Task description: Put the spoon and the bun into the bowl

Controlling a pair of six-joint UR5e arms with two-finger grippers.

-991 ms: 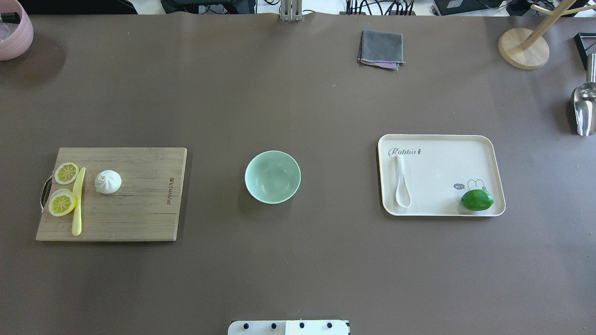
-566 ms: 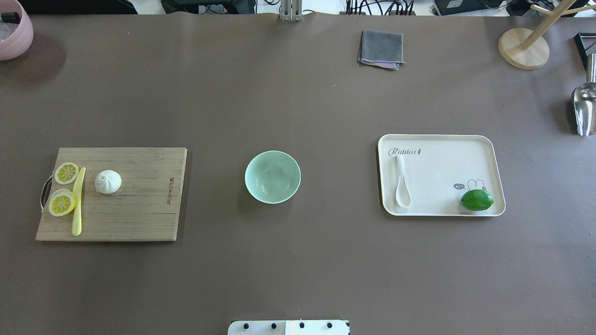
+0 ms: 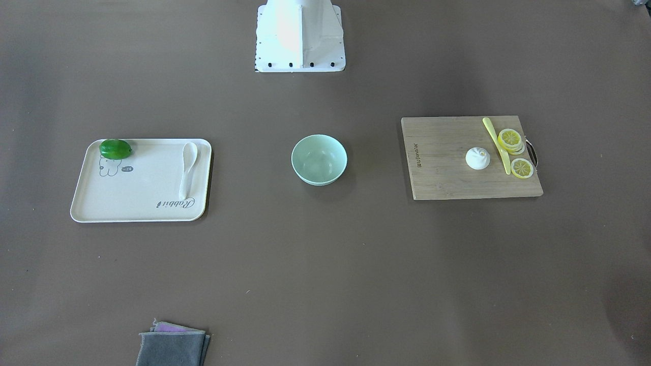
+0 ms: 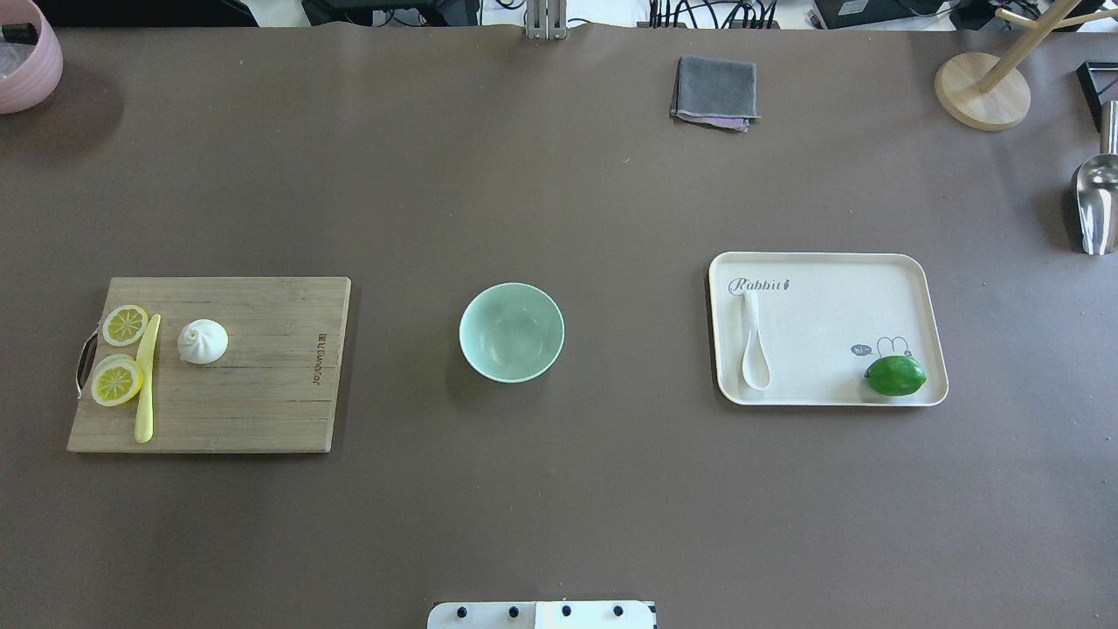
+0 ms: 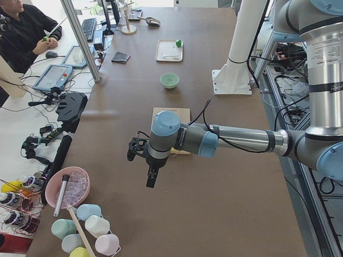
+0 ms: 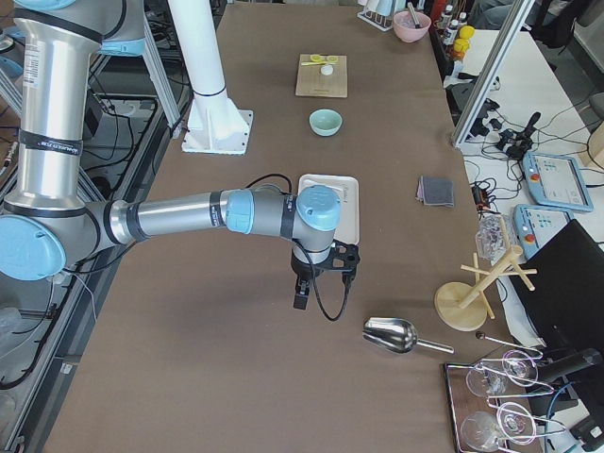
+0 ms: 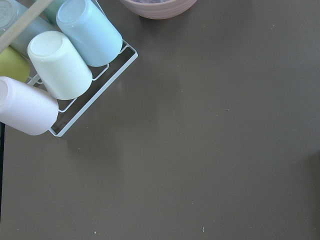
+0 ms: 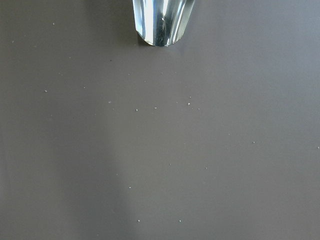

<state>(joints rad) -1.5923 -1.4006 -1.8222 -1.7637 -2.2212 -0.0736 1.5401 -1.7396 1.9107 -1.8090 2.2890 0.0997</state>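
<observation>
No chg: spoon (image 4: 755,354), bun (image 4: 203,341), bowl (image 4: 512,332) unmoved

One green bowl (image 4: 511,332) sits mid-table. To its left in the overhead view we've got one board (image 4: 262,393), and on it one bun (image 4: 203,341), one yellow knife (image 4: 146,384) and lemon slices (image 4: 125,324) in two spots, stacked, so there's no exact count. To the bowl's right are one tray (image 4: 838,306), one spoon (image 4: 755,349) and one lime (image 4: 894,375). Beyond the bowl are one grey cloth (image 4: 714,92), one wooden stand (image 4: 982,92), one metal scoop (image 4: 1096,196) and one pink bowl (image 4: 26,61).
</observation>
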